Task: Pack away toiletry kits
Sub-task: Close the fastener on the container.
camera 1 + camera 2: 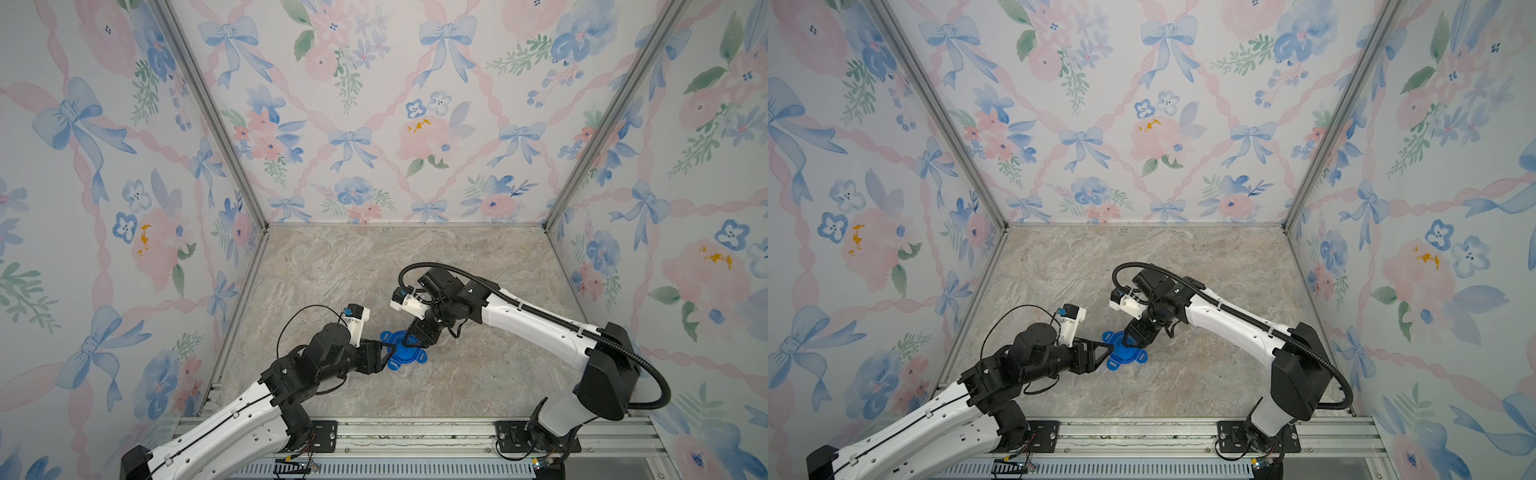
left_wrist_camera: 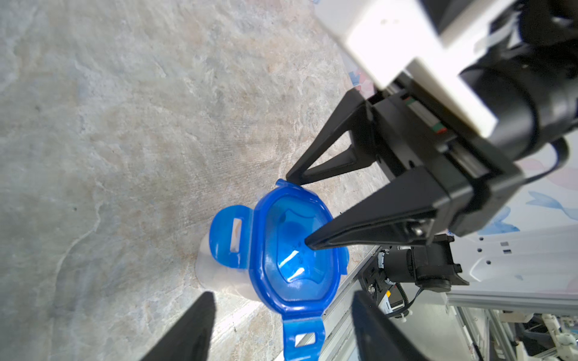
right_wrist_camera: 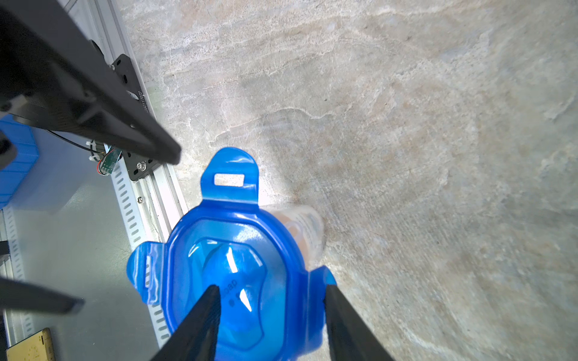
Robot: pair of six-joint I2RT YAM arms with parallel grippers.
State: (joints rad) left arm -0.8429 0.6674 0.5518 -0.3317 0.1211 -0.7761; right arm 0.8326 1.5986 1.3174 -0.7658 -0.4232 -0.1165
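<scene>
Here, in both top views, the blue lid (image 1: 405, 353) (image 1: 1124, 352) sits on the marble tabletop (image 1: 415, 266) between the two claws. The left gripper (image 1: 386, 347) lies at the lid's edge on its own side, and the right gripper (image 1: 409, 341) comes down onto the lid from the far side (fingertips are too small here to judge the gap).

From the left wrist, the left gripper (image 2: 283, 325) has its jaws parted, the lid (image 2: 297, 250) lying just ahead of them and touching neither. The right gripper (image 2: 297, 212) stands spread, one tip on the lid's sunken centre, the other at the lid's rim. A translucent cup (image 2: 215, 268) shows under the lid.

From the right wrist, the right gripper (image 3: 272, 287) straddles the lid (image 3: 237, 265), jaws apart, holding nothing. Through the cup wall (image 3: 305, 228) white and orange shapes show faintly, seemingly the toiletry kits (image 3: 295, 231), just beyond the fingertips.
</scene>
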